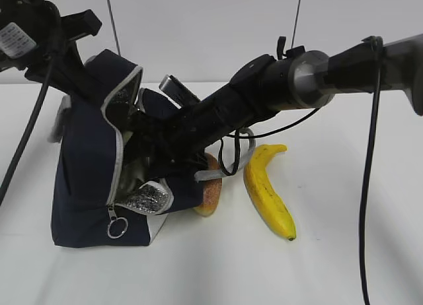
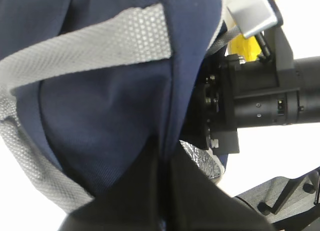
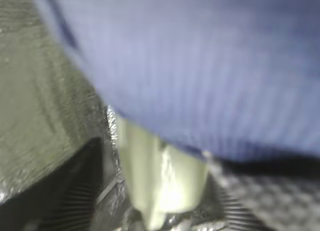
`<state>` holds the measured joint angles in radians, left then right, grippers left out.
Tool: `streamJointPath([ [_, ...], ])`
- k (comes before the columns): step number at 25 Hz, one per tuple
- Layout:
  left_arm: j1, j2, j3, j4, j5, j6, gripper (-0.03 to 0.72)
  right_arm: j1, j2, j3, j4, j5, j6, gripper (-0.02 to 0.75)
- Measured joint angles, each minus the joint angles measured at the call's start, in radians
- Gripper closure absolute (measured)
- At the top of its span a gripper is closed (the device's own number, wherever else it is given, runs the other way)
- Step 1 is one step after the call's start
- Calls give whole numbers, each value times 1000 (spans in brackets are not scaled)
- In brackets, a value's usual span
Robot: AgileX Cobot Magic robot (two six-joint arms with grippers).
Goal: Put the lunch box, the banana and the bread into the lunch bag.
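Observation:
The navy lunch bag [image 1: 79, 179] lies on the table with its mouth facing right and its foil lining [image 1: 149, 199] showing. My left gripper [image 2: 162, 191] is shut on the bag's upper fabric edge [image 2: 110, 106], holding the mouth up. My right arm [image 1: 264, 94] reaches into the mouth, and its gripper is hidden there in the exterior view. In the right wrist view the pale green lunch box [image 3: 160, 176] sits against the foil lining [image 3: 45, 116], between the right gripper's [image 3: 157, 211] fingers [image 3: 80, 191], with a narrow gap on each side. The bread [image 1: 210, 189] and the banana [image 1: 268, 193] lie on the table right of the bag.
A grey strap [image 2: 95, 41] crosses the bag's outside. The zipper ring [image 1: 117, 224] hangs at the bag's lower front. Black cables [image 1: 367, 186] trail from the right arm. The white table [image 1: 344, 265] runs to the front and right of the banana.

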<state>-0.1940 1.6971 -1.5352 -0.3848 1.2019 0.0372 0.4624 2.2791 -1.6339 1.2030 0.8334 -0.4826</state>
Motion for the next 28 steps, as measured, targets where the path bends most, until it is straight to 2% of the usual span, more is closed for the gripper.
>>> streamJointPath([
  [3, 0, 1, 0, 2, 2, 0, 690, 0, 0, -2, -5, 17, -8, 160],
  [6, 0, 1, 0, 2, 3, 1, 690, 0, 0, -4, -7, 39, -19, 127],
  [11, 0, 1, 0, 2, 5, 1, 690, -10, 6, -45, -35, 122, -35, 141],
  [20, 0, 1, 0, 12, 12, 8, 690, -33, 18, -254, -74, 346, -35, 148],
  [25, 0, 1, 0, 30, 14, 8, 690, -35, 18, -331, -98, 361, 13, 148],
  [28, 0, 1, 0, 35, 14, 8, 690, -41, -4, -347, -186, 363, 55, 148],
])
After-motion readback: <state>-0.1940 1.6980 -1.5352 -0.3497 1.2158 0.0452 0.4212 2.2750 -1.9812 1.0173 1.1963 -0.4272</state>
